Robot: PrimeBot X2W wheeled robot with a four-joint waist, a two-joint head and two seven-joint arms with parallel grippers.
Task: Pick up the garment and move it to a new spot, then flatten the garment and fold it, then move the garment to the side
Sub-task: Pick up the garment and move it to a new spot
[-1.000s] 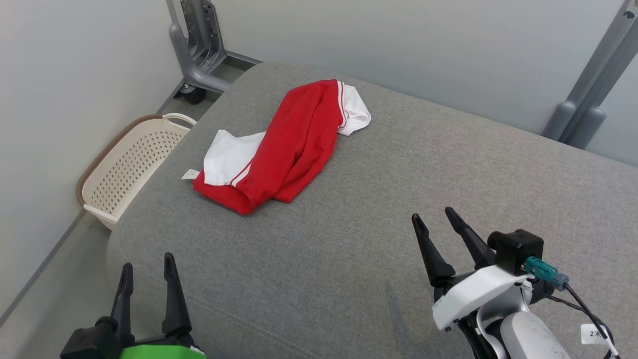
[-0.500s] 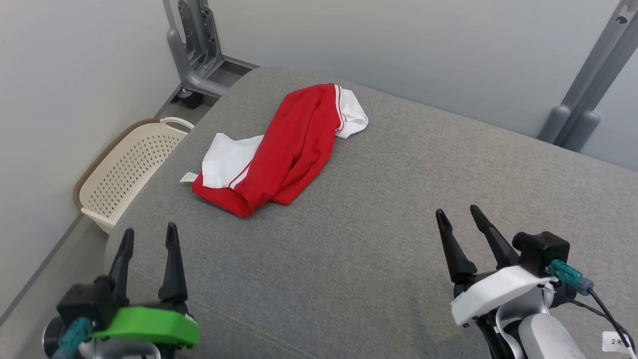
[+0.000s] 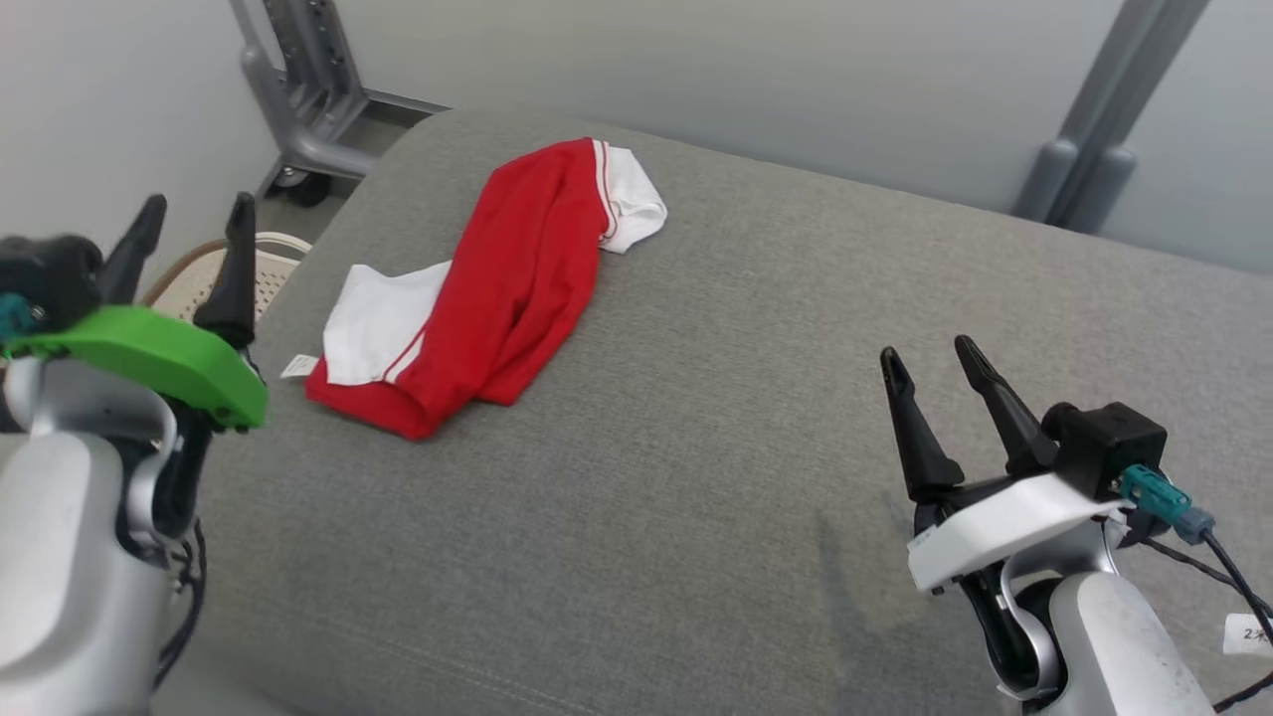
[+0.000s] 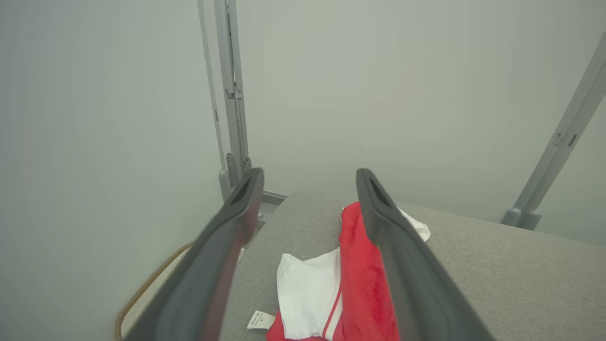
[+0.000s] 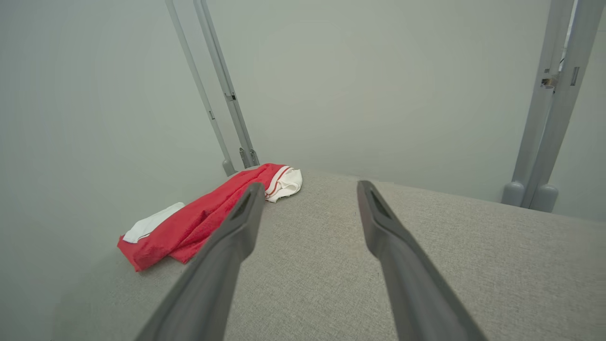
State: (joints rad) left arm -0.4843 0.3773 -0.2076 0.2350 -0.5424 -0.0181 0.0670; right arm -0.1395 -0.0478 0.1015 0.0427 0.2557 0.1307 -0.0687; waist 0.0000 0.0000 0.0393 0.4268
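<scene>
As the red-and-white garment [image 3: 487,298] lies crumpled on the far left part of the grey cushion [image 3: 746,477], no step of the task is judged complete: pick-up, relocation, flattening, folding and setting aside all remain. Left gripper [image 3: 198,204]: jaws spread, empty, at the cushion's left edge. Right gripper [image 3: 927,350]: jaws spread, empty, over the cushion's near right part. Count: one garment, one cushion, two grippers, one perforated basket [image 3: 273,270] beside the cushion's left edge.

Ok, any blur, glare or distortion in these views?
Head view: even, soft light, no glare; faint shadow below the right end effector on the grey cushion. Left wrist view: near fingers soft-edged, red and white garment slightly blurred. Right wrist view: frame post leans with wide-angle distortion.
</scene>
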